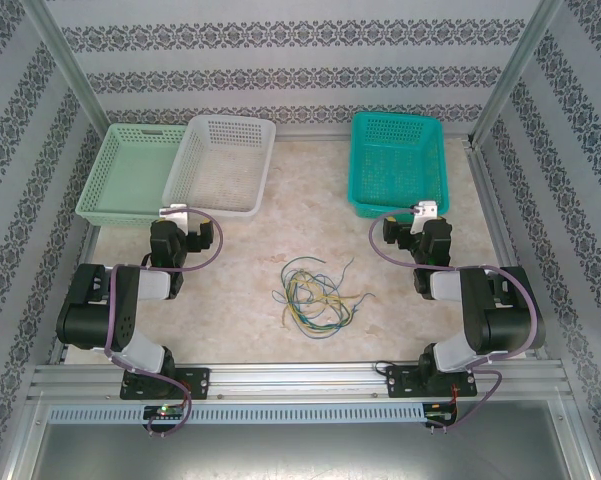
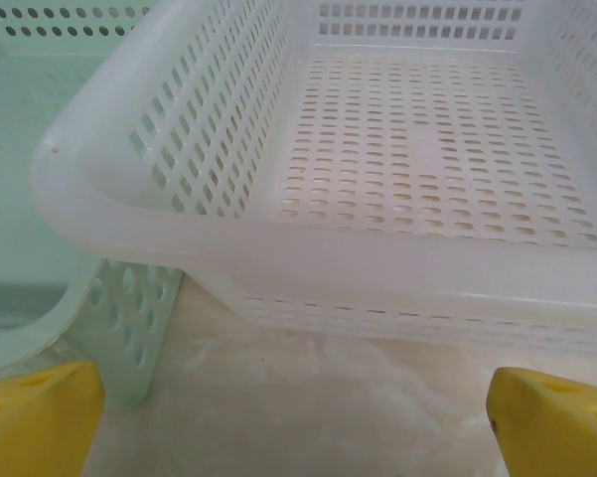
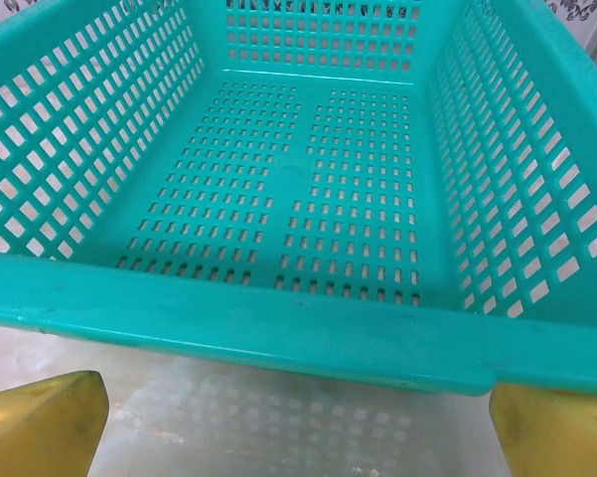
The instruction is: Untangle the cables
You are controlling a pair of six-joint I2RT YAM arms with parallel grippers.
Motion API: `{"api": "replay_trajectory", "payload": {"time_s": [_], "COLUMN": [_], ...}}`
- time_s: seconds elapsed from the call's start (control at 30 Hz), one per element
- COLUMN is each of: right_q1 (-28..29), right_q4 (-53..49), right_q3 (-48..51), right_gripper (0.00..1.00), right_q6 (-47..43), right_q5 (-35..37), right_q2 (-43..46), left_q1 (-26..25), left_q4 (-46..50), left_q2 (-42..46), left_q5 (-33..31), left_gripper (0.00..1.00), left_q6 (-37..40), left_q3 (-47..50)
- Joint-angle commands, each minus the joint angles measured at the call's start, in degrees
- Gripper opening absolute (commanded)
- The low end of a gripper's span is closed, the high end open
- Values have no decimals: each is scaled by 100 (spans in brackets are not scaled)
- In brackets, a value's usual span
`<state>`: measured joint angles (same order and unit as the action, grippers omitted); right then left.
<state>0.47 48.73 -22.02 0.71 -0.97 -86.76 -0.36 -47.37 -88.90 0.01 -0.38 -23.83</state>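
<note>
Top external: cables (image 1: 313,297) snarled mid-table, well apart from left gripper (image 1: 174,212) by the white basket (image 1: 266,165) and right gripper (image 1: 426,211) by the teal basket (image 1: 355,165), fingers (image 2: 40,412) spread wide and empty, untangling not yet begun, next likely a reach inward to pinch one strand.

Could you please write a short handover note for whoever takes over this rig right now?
Left gripper: jaws open, holding nothing, facing the white basket.
Right gripper: jaws open, holding nothing, facing the teal basket.
Cables: yellow, blue and green strands in one tangled heap on the table, between the two arms, apart from both grippers.
Baskets: the white and teal ones and a pale green basket stand at the far side, and all look empty.
Done: nothing yet, no strand is separated.
Left: the whole untangling.
</note>
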Motion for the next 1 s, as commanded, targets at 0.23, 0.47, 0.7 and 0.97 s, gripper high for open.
{"api": "replay_trajectory", "payload": {"time_s": [0.23,0.47,0.7,0.97], "right_q1": [513,945,1064,1066], "right_q4": [-30,-2346,-3815,-5943], "right_q3": [295,-579,-956,-3452], "right_gripper": [98,97,98,86], "right_q6": [-434,-252,-52,1106], "right_q5": [345,136,372,-161], "right_q2": [870,1391,1945,985], "left_q1": [-20,-49,-69,-20], "left_q4": [3740,4265,5560,6691], "left_q2": [1048,2417,3185,1780], "left_q5": [-60,-243,-521,-577], "left_gripper": [97,98,98,99], "left_q6": [-85,-801,-1388,-1185], "left_q3": [-1371,-693,-953,-3340]}}
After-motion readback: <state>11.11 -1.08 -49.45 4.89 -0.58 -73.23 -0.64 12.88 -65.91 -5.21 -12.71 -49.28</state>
